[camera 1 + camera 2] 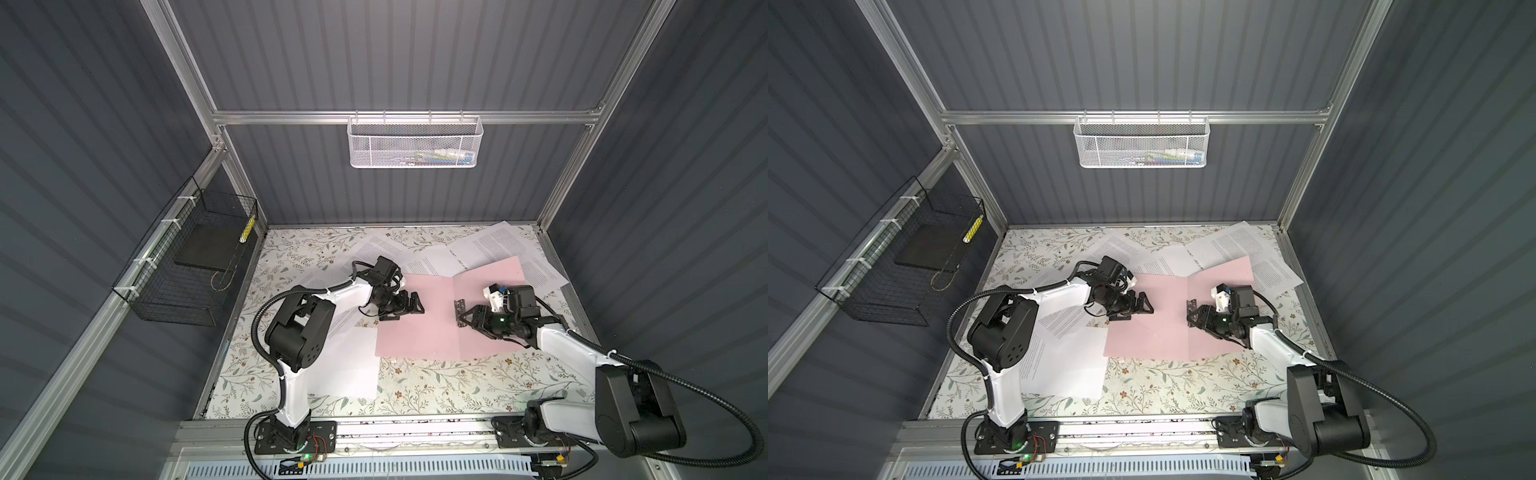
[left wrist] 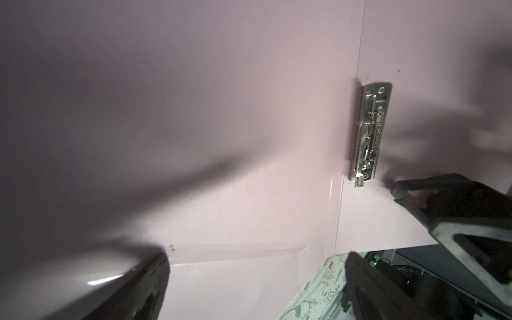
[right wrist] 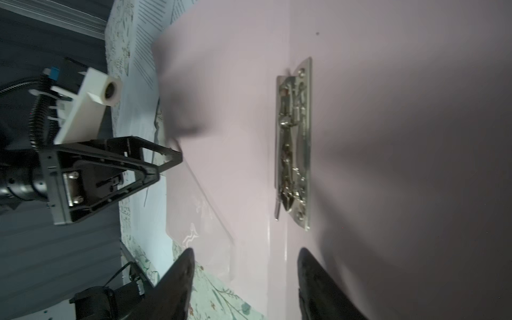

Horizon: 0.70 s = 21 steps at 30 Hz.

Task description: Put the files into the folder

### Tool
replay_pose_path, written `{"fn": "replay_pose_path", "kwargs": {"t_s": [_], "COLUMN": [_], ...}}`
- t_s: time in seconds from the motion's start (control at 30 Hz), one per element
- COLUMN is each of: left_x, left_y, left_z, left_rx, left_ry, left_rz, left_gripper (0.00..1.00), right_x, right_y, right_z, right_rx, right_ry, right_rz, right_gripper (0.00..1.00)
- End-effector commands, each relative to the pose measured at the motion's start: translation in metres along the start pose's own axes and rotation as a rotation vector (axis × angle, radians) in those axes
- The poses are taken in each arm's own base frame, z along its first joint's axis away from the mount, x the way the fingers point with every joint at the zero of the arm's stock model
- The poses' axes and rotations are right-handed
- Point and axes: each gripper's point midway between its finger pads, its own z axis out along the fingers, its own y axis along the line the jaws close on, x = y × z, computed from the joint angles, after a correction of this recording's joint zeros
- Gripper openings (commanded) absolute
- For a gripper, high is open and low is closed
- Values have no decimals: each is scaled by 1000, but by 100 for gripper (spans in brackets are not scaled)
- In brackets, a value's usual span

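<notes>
The pale pink folder [image 1: 419, 332] [image 1: 1150, 332] lies open and flat on the table, its metal clip [image 1: 459, 306] [image 3: 296, 144] beside the spine crease. White printed files lie scattered around it, at the back right [image 1: 490, 245] and at the front left [image 1: 353, 365]. My left gripper [image 1: 415, 305] [image 2: 257, 257] hovers open over the folder's left half with nothing between its fingers. My right gripper [image 1: 460, 318] [image 3: 246, 250] points at the clip's near end, jaws apart and empty, straddling the spine crease just short of the clip.
A black wire basket [image 1: 183, 266] holding a flat black slab hangs on the left wall. A white mesh basket [image 1: 415, 143] hangs on the back rail. The floral table cover [image 1: 457, 386] shows in front of the folder, ahead of the arms' base rail.
</notes>
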Motion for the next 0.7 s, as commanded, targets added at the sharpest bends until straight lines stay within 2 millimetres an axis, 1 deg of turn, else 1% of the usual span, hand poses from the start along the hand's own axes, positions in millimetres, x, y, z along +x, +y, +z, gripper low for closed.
{"fn": "replay_pose_path", "kwargs": {"t_s": [0.0, 0.07, 0.13, 0.23, 0.27, 0.37, 0.47, 0.67], "left_x": [21, 22, 24, 28, 29, 31, 34, 38], "left_y": [55, 67, 74, 78, 81, 90, 93, 94], "left_z": [7, 2, 0, 1, 1, -2, -5, -4], "left_rx": [-129, -124, -123, -126, -133, -130, -130, -126], "left_ry": [33, 23, 16, 32, 35, 26, 19, 24], "left_rz": [-124, -165, -180, -181, -185, -223, -226, -239], "left_gripper": [100, 100, 100, 100, 100, 99, 99, 100], "right_x": [9, 8, 10, 18, 20, 28, 28, 15], "right_y": [-13, -21, -14, -10, -6, 7, 26, 27], "right_z": [0, 2, 8, 20, 24, 36, 43, 51], "right_rx": [43, 72, 13, -26, -57, -103, -177, -194], "right_ry": [9, -4, 3, 54, 73, 119, 131, 86], "right_rz": [55, 81, 82, 72, 63, 21, -17, 14], "right_gripper": [54, 46, 41, 25, 22, 20, 20, 18]}}
